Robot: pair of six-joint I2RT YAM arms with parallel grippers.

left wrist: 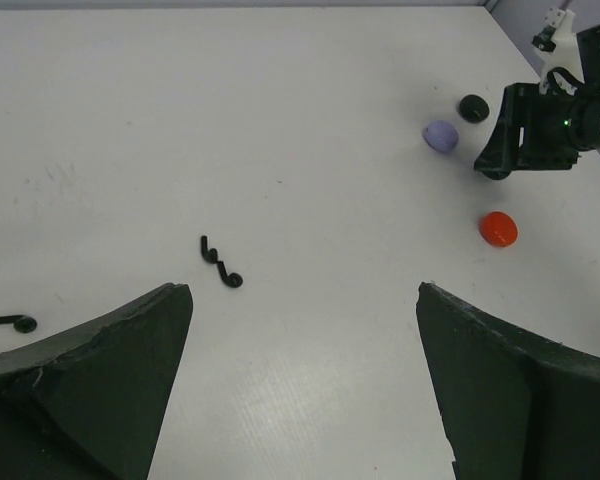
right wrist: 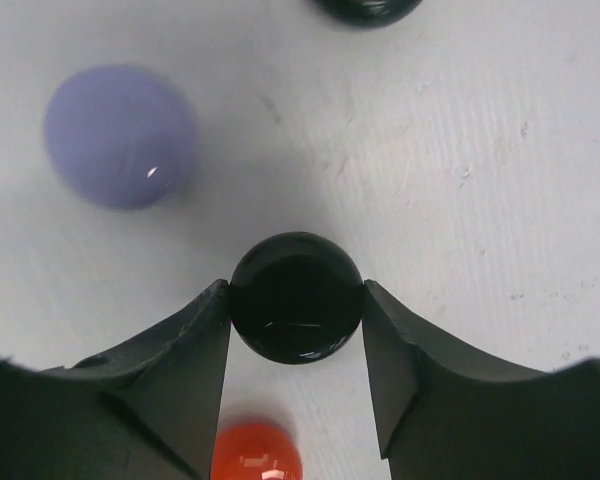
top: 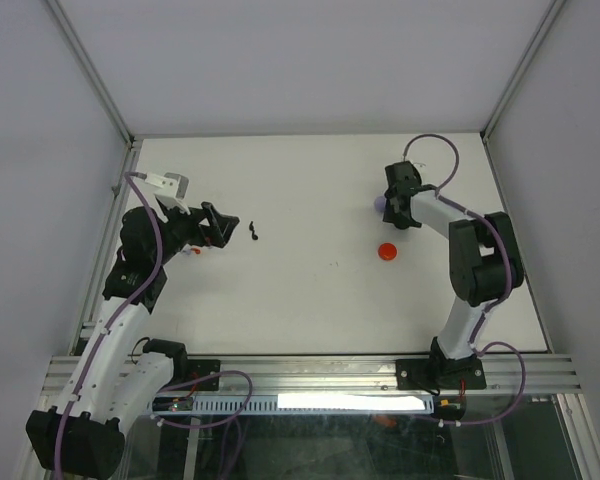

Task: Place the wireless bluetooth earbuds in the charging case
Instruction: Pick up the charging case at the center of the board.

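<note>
A pair of small black earbuds lies on the white table just ahead of my left gripper, which is wide open with nothing between its fingers. In the top view they show as a dark speck right of that gripper. Another small black earbud piece lies by the left finger. At the far right, my right gripper has both fingers pressed against the sides of a glossy black round charging case that rests on the table.
A lilac rounded case lies up and left of the right gripper. A red one sits between the fingers' bases, also seen in the top view. A second black round piece lies beyond. Grey walls enclose the table.
</note>
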